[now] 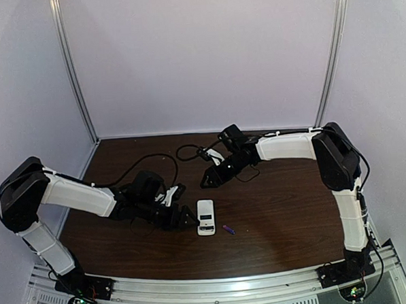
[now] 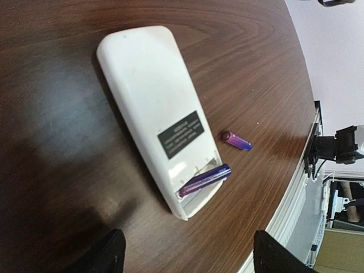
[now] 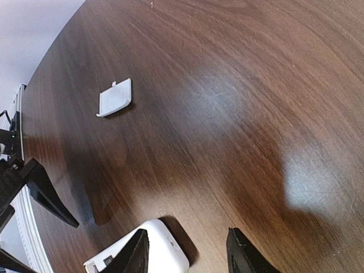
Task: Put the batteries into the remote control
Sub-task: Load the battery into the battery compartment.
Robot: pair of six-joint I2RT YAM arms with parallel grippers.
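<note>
Well, the worktop (image 1: 280,202) is a dark brown slab with a fine wood grain and a soft sheen. On it work two arms jacketed in smooth white shells with black joints.

The left claw (image 2: 190,256) sits low, just beside the remote control (image 1: 205,216) on its left. Its blunt black fingers are spread wide with nothing between them. The right claw (image 3: 187,256) hangs behind the remote, nearer the worktop's middle. Its fingers are parted by a moderate gap and it has hold of nothing.

The remote is a flat, glossy white plastic rectangle with rounded corners. It lies back up toward the middle of the near edge and carries a dark rectangular label. The recess at its near end is uncovered.

A small, thin white cover (image 3: 115,97), squarish with a little tab, lies by itself on the bare wood.

Of the two batteries, one slim metallic purple-blue cylinder (image 2: 205,179) lies along the recess. Whether it is fully seated I cannot tell. The other (image 2: 236,140) lies loose just right of the remote, not touching it.
</note>
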